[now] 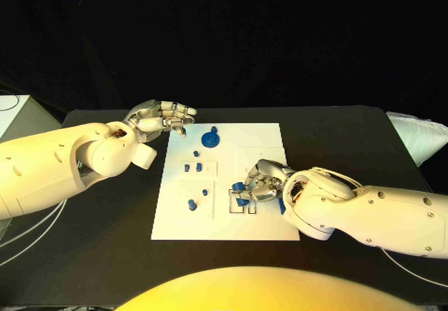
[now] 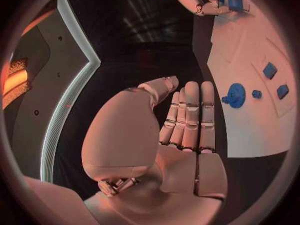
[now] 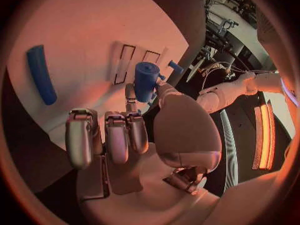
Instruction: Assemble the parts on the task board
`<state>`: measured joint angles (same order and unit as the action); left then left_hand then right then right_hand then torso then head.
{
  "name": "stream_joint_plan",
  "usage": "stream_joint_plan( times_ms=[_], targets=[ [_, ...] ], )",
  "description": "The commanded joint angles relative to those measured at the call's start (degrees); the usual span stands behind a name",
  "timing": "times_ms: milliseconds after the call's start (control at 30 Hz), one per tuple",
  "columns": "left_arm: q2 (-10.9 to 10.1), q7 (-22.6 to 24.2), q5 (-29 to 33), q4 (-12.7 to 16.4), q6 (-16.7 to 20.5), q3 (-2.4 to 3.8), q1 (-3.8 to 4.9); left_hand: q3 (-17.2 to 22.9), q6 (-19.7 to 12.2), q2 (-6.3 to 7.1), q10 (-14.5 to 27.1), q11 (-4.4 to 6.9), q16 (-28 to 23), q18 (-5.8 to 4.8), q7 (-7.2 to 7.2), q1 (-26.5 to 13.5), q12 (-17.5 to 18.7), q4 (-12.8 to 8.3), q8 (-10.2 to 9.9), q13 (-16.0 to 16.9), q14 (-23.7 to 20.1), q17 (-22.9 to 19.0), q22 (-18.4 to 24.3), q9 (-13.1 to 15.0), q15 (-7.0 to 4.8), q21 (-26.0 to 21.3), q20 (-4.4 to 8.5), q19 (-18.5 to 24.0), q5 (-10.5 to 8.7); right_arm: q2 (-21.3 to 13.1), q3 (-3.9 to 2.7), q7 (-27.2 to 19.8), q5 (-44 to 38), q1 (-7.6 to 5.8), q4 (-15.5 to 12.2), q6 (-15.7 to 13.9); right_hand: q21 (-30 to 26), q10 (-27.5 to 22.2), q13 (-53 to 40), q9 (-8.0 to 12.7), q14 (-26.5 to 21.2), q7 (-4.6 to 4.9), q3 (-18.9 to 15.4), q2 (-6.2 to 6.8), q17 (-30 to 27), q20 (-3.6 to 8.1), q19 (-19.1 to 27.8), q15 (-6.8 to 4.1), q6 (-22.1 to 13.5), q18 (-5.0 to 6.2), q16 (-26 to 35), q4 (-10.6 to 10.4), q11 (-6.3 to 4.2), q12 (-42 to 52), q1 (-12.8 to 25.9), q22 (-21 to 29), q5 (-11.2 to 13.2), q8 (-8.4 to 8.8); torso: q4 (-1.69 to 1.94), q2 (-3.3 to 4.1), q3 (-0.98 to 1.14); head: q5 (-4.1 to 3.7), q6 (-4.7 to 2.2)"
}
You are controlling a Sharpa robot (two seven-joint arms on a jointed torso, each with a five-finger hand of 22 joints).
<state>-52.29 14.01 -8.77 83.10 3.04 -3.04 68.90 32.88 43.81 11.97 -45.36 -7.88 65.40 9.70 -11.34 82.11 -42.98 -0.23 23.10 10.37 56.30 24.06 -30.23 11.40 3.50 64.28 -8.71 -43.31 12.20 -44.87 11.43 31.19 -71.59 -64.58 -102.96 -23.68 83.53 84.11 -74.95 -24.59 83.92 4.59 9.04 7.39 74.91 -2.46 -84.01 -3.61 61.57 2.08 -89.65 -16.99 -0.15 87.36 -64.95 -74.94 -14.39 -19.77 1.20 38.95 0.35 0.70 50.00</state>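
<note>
Head view: task board [image 1: 252, 136] lies mid-table, bare black table [image 1: 355, 139] around it; left hand [image 1: 160, 118] hovers off its far left corner. Left wrist view: fingers [image 2: 190, 116] extended, grasping nothing. Right wrist view: right hand [image 3: 134, 135] pinches a blue cylindrical part [image 3: 145, 81] over the board.
</note>
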Motion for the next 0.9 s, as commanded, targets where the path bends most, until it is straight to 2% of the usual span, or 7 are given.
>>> stream_joint_plan(
  times_ms=[33,367,900],
  targets=[
    [-0.03,0.02,-0.08,0.19,-1.11,0.04,0.01,-0.41,-0.19,-0.43,0.29,-0.01,0.4,0.89,-0.34,-0.34,-0.35,0.08,0.23,-0.08,-0.19,-0.09,0.09,-0.06,0.15,-0.34,-0.51,0.0,0.16,0.05,0.13,1.25,-2.83,0.17,-0.06,3.94,0.33,4.45,-13.16,-0.06,6.08,-0.97,-0.11,0.09,15.09,0.46,-4.7,-0.49,0.94,-0.92,-0.35,0.19,-0.41,-0.09,0.45,-13.52,0.43,-0.24,0.03,0.05,0.0,0.08,0.0],
    [-0.16,-0.23,-0.17,0.24,-1.34,0.03,0.01,-0.42,-0.2,-0.45,0.33,-0.02,0.4,0.89,-0.35,-0.4,-0.37,0.13,0.29,-0.09,-0.21,-0.1,0.11,-0.07,0.16,-0.37,-0.52,0.0,0.16,-0.17,0.14,1.25,-3.27,0.31,-0.9,5.46,0.96,4.67,-13.45,-0.24,6.08,-1.15,-0.33,-0.06,15.09,0.51,-4.83,-0.58,1.24,-1.04,-0.35,0.19,-0.54,0.29,1.3,-13.68,0.91,-0.8,-0.01,0.0,0.02,0.16,0.0],
    [-0.26,-0.42,-0.25,0.28,-1.48,0.02,0.02,-0.42,-0.21,-0.48,0.36,-0.03,0.41,0.88,-0.36,-0.46,-0.39,0.19,0.35,-0.11,-0.22,-0.1,0.14,-0.08,0.18,-0.41,-0.53,0.0,0.17,-0.39,0.14,0.95,-3.39,0.47,-2.04,2.99,1.96,5.0,-13.87,-0.39,6.08,-1.4,0.26,-1.13,15.09,0.64,-5.04,-0.75,1.38,-1.22,-0.35,0.26,-0.76,0.89,1.59,-13.93,0.57,-1.4,0.09,0.03,-0.02,0.36,0.0]
  ],
)
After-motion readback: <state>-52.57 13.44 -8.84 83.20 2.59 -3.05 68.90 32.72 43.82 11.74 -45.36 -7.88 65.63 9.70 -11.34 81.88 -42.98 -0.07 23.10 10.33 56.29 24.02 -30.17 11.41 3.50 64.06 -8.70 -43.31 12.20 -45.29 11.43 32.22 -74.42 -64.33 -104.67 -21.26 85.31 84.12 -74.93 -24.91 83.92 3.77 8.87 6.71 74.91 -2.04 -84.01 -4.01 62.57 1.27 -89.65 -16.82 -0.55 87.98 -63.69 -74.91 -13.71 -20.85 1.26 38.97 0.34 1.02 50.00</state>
